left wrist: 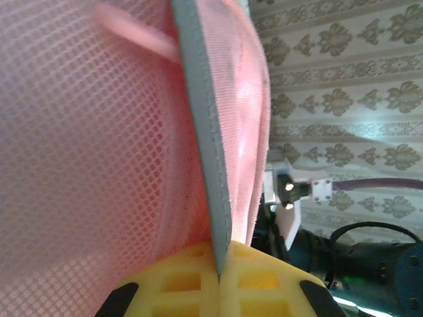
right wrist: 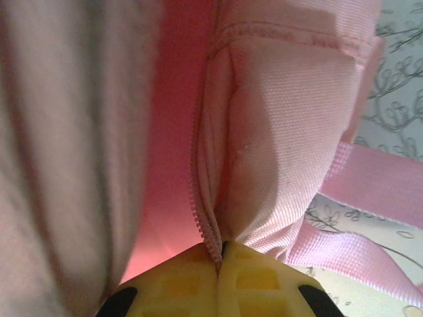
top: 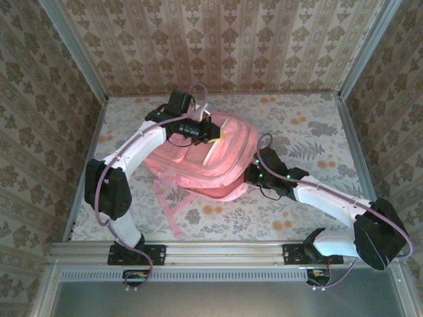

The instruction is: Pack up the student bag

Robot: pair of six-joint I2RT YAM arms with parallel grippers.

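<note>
The student bag (top: 211, 162), a large pink backpack, lies in the middle of the table between the two arms. On its upward-facing panel my left gripper (top: 213, 131) is shut on the bag's grey-trimmed mesh pocket edge (left wrist: 205, 132), pinched between the yellow pads (left wrist: 178, 277). On the bag's right side my right gripper (top: 250, 177) is shut on its zipper edge (right wrist: 201, 211), the fabric caught between the yellow pads (right wrist: 258, 281). The main opening gapes between the two grips, and the inside shows pink (right wrist: 175, 132).
A pink shoulder strap (top: 168, 206) trails toward the near edge of the floral tablecloth (top: 310, 139). More straps (right wrist: 370, 178) lie beside the right grip. Patterned walls close in the back and both sides. A metal rail (top: 218, 251) runs along the front.
</note>
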